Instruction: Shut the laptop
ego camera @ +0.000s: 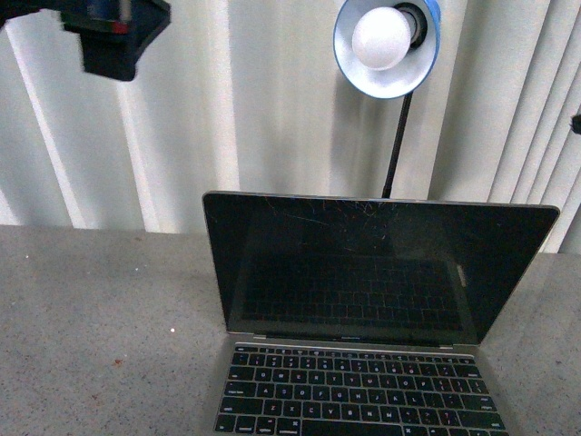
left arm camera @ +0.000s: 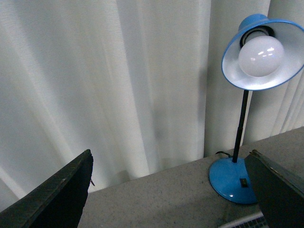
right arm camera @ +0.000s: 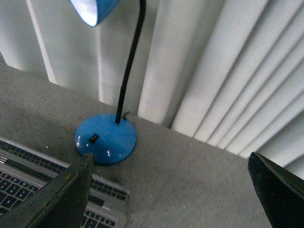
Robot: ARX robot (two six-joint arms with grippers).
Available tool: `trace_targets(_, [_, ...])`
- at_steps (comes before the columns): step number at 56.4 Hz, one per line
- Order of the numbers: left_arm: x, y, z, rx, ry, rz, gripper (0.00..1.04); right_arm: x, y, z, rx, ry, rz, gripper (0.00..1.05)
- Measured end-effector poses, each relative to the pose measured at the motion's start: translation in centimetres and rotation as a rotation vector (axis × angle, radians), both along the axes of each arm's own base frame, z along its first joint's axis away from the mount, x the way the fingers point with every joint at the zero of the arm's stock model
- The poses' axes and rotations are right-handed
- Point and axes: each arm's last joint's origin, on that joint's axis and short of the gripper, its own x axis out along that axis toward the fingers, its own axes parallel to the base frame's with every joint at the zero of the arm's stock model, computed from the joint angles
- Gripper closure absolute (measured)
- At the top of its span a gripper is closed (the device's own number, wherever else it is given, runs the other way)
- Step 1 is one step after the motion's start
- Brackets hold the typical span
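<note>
Your left gripper (left arm camera: 169,156) and right gripper (right arm camera: 169,159) hang wide-jawed and empty. Reach carelessly behind the laptop (ego camera: 381,272) lid and you may topple the blue desk lamp (ego camera: 386,41) just behind.

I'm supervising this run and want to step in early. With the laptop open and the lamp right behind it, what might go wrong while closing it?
1. The blue lamp stands close behind the laptop; an arm reaching behind it may knock the stem.
2. The screen already shows scratches; the open left gripper or right gripper pressing on the glass could add more.
3. A push at one corner may slide the laptop on the table.
</note>
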Motion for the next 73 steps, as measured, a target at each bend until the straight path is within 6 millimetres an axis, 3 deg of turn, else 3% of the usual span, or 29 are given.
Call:
trace_targets(9, [4.3,-2.3,0.5,0.065,0.024,0.032,0.07,1.9,1.6,1.0,-0.063,0.006,0.088,0.07])
trace_targets(17, [7.0,-3.7,-0.5,0.127,0.129,0.037,0.07,3.0,3.3,0.9,-0.1,0.025,0.156,0.08])
trace_targets(24, [7.6,-4.7,-1.4,0.194,0.207,0.013,0.08,4.0,4.4,0.5,-0.148,0.027,0.173,0.28])
trace_targets(36, [7.5,-6.4,-1.2,0.314,0.249,-0.054,0.43,5.3,5.8,-0.9,-0.251,0.081,0.28,0.63])
trace_targets(48, [7.7,-7.7,-1.3,0.397,0.262,-0.119,0.79,6.5,6.3,0.1,-0.312,0.079,0.331,0.99])
trace_targets(54, [7.8,-8.1,-2.0,0.448,0.29,-0.13,1.0,6.7,6.5,0.7,-0.329,0.079,0.359,1.02])
trace_targets(73, [8.7,-9.9,-3.6,0.548,0.373,-0.197,1.01,6.4,7.3,-0.1,-0.394,0.129,0.422,1.02])
